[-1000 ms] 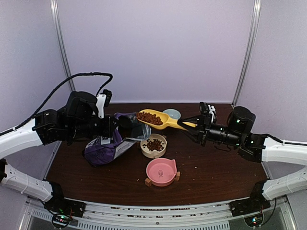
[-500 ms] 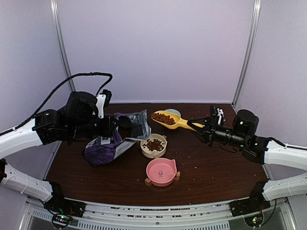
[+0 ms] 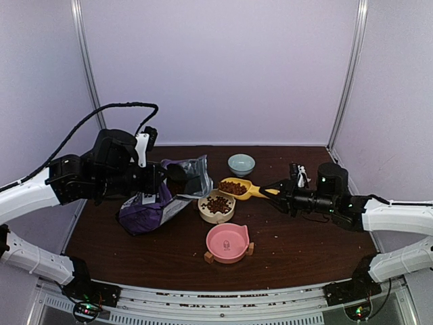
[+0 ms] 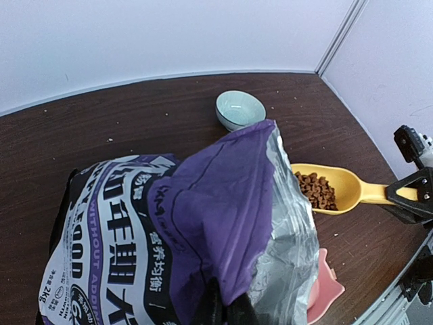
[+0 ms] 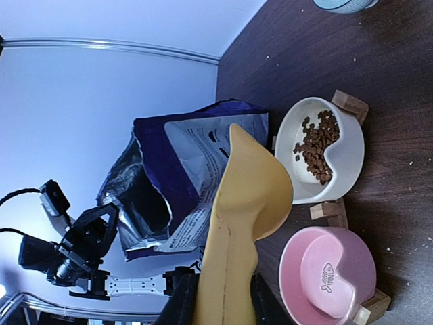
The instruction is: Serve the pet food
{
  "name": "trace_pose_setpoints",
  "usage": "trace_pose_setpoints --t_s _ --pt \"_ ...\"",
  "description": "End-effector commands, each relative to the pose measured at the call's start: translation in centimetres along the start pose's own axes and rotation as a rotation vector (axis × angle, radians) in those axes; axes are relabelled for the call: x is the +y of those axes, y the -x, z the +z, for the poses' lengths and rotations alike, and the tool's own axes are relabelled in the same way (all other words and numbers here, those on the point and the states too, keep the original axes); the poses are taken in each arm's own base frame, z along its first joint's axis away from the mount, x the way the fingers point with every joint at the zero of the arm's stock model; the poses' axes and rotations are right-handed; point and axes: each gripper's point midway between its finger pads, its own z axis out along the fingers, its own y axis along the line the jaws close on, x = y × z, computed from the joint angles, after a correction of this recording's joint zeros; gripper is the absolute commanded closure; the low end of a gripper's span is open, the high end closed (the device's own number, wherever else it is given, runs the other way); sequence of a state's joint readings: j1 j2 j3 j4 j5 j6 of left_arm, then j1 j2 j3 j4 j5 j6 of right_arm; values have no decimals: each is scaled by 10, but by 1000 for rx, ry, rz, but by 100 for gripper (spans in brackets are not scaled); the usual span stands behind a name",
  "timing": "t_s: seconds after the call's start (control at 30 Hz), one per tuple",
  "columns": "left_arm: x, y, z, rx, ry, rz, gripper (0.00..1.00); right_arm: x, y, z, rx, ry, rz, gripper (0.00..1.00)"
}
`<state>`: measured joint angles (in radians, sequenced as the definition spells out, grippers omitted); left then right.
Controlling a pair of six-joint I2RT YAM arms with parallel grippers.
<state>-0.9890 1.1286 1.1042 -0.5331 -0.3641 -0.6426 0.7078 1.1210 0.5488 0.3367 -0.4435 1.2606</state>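
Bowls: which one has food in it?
The white bowl in the middle: brown kibble lies inside; the pink bowl and pale blue bowl are empty.

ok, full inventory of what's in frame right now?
food bag: 1, purple and white with a silver lining, left of centre, top open and held up
scoop: 1, yellow, held level beside the cream bowl's far-right rim
kibble: many pieces, reddish brown, some in the scoop, some in the cream bowl
cream bowl: 1, centre of the table, partly filled
pink bowl: 1, nearest the front edge, empty, on wooden blocks
blue bowl: 1, pale blue, far side, empty
table: 1, dark brown
left hand: shut on the food bag's top edge
right hand: shut on the scoop's handle
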Motion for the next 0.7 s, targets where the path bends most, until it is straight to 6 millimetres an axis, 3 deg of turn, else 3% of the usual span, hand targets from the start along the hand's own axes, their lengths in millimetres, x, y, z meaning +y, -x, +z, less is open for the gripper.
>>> trace_pose_setpoints --t_s 0.0,0.27,0.67 --pt "4 24 -11 -75 15 -27 100 -12 5 5 -20 -36 -50 88" --pt "4 25 -12 -79 15 -24 100 -31 6 12 5 -162 -125 88" --pt "5 24 -10 -74 19 -20 100 -29 11 17 23 -220 -195 88"
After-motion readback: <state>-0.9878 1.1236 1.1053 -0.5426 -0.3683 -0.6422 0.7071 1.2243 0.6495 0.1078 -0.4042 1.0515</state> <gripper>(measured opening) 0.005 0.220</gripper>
